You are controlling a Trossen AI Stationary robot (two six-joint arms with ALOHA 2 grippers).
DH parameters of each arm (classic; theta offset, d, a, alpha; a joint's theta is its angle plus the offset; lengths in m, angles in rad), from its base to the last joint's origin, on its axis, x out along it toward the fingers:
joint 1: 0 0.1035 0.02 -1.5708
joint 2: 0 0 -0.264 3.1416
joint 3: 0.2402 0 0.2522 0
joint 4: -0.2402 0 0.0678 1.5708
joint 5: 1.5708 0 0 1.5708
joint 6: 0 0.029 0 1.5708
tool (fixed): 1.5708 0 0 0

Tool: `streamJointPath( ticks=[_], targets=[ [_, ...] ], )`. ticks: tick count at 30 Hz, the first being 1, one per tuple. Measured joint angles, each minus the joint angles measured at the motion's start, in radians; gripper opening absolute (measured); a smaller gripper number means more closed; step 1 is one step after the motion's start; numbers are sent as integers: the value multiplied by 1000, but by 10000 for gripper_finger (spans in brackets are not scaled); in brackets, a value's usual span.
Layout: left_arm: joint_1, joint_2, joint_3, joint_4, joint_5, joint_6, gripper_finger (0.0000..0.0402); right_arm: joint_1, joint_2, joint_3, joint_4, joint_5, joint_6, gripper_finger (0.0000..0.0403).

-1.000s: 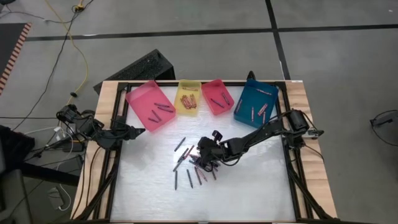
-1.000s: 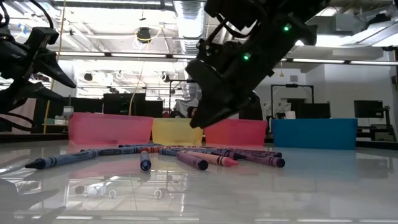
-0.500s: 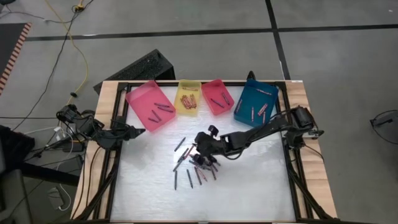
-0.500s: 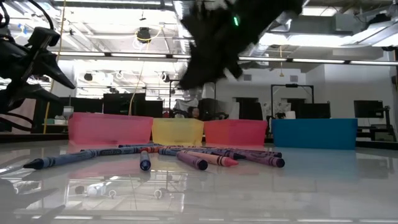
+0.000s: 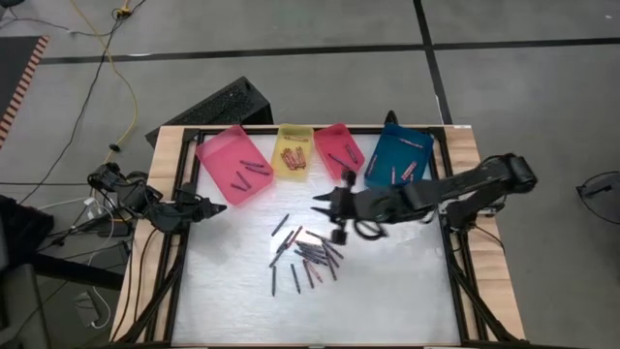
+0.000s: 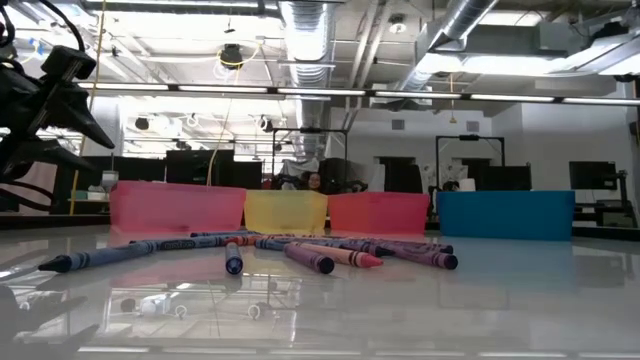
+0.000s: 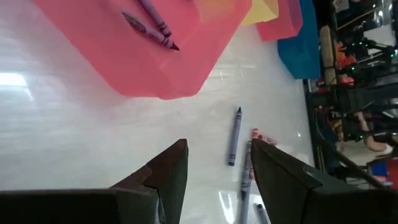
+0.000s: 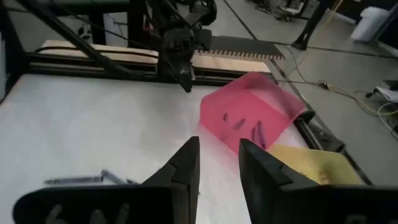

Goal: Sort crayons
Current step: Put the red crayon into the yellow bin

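One arm, right gripper [image 5: 329,206], lifted away from crayons [image 5: 308,254].

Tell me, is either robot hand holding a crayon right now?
No. The right hand above the loose crayons shows an empty gap; the left hand waits open, empty too.

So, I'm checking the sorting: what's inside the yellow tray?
The yellow tray holds a cluster of orange-red crayons in the high view. Whether more lie beneath them cannot be seen; in the low view its wall hides the contents.
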Motion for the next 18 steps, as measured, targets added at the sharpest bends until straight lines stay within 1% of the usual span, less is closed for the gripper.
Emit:
streamJointPath(
  ticks=[6, 11, 15, 18],
  targets=[
    [0, 0, 0, -6, 11, 67, 165, 24, -143, -1, -188, -1, -10, 107],
    [0, 0, 0, -6, 10, 97, 165, 67, -233, -3, -296, -1, -10, 107],
    [0, 0, 0, 17, 8, 151, 165, 91, -320, -72, -307, -1, -16, 107],
    [0, 0, 0, 19, -11, 148, 165, 96, -398, -155, -306, 1, 27, 107]
  ],
)
